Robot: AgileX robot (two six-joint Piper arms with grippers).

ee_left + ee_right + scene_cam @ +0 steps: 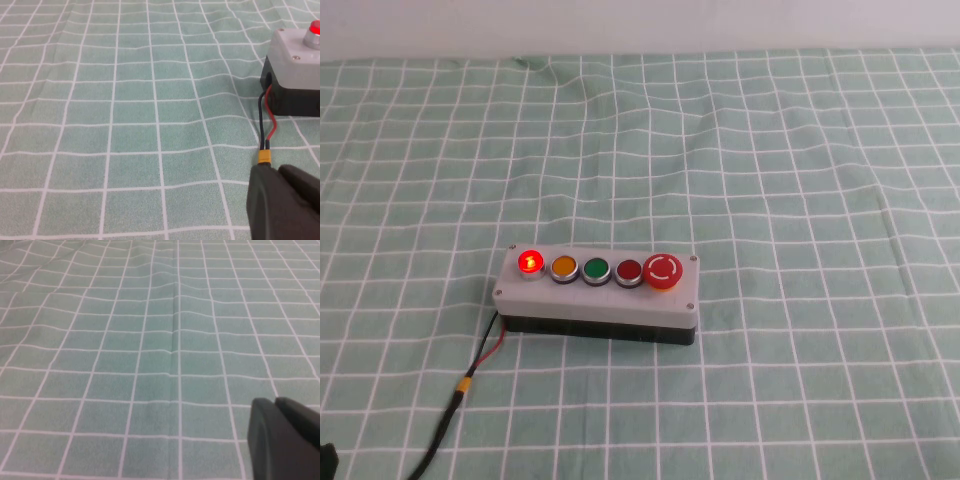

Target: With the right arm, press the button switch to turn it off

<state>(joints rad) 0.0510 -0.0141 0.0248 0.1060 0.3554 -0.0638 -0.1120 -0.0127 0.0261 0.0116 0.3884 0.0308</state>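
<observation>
The button switch [597, 294] lies on the cloth in the middle front of the high view. It is a light-grey box on a black base. Its lamp [530, 262] glows red, followed by orange [564, 268], green [596, 269] and red [628, 270] buttons and a large red mushroom button [662, 270]. A red-black cable [480, 360] leaves its left end. The left wrist view shows that end of the box [295, 57] and the cable [265, 127]. My left gripper [277, 172] is shut and empty beside the cable's yellow connector. My right gripper [275, 402] is shut and empty over bare cloth; the switch does not show in its view.
A green cloth with a white grid [770, 180] covers the table, with slight wrinkles at the back. A pale wall [640, 25] runs along the far edge. Only the tip of my left gripper shows in the high view.
</observation>
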